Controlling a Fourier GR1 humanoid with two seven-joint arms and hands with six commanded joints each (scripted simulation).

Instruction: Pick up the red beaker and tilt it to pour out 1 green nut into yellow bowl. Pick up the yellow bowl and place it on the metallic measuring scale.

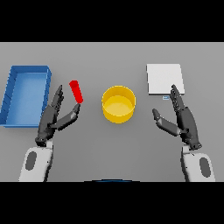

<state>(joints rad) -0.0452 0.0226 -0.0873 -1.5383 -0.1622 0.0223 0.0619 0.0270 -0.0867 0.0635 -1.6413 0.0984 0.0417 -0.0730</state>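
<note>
Straight, relaxed fingers (56, 99) of the robot's left hand (51, 117) reach toward the red beaker (76, 91), which stands tilted on the desk (112, 57) just beyond the thumb tip, close to it but not gripped; whether thumb and beaker touch cannot be told. The right hand (183, 120) rests apart on the other side, its fingers likewise extended and holding nothing. Between the two hands sits the yellow bowl (118, 104), with no green nut visible inside it. Just past the right fingertips lies the pale square scale (164, 78), bare of any bowl. A blue tray (25, 94) sits outward of the left hand. By this view the task looks barely begun: grasping the beaker, pouring one nut, and moving the bowl onto the scale all appear left to do.
</note>
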